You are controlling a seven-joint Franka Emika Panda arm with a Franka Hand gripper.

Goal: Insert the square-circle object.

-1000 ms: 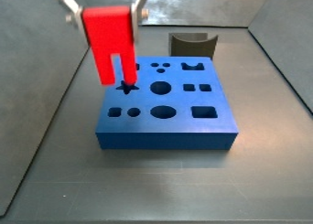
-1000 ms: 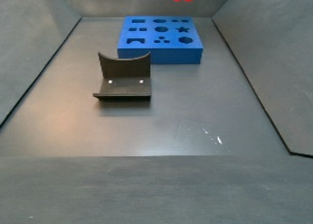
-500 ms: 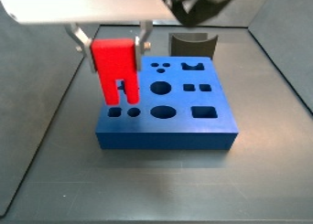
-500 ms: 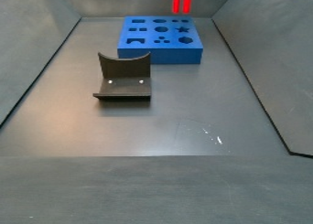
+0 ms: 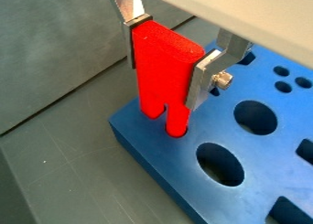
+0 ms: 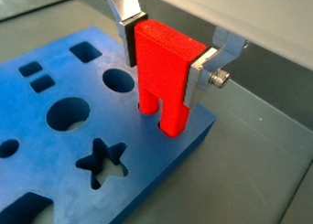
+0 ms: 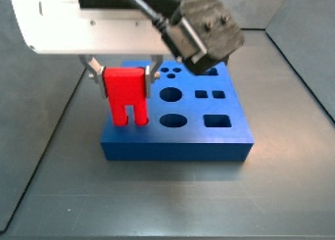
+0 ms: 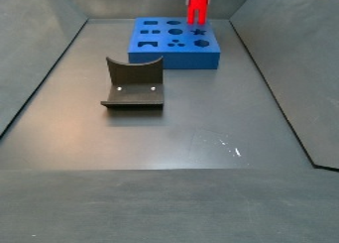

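The square-circle object (image 7: 124, 92) is a red flat piece with two legs, one round and one square. My gripper (image 7: 121, 73) is shut on its upper part and holds it upright, as both wrist views show (image 5: 159, 90) (image 6: 166, 77). The silver fingers (image 5: 208, 77) press its two narrow sides. The legs' tips are down at the top of the blue slab (image 7: 197, 136), at the pair of small holes near one corner. How deep they sit cannot be told. In a side view the piece (image 8: 197, 4) stands at the slab's far right (image 8: 172, 51).
The dark fixture (image 8: 133, 86) stands on the grey floor apart from the slab. The slab (image 5: 141, 136) has several other shaped holes, among them a star (image 6: 104, 159) and circles. Grey walls bound the floor.
My gripper has come down with the red piece, from well above the slab to its top. The arm's body now fills the upper part of a side view.
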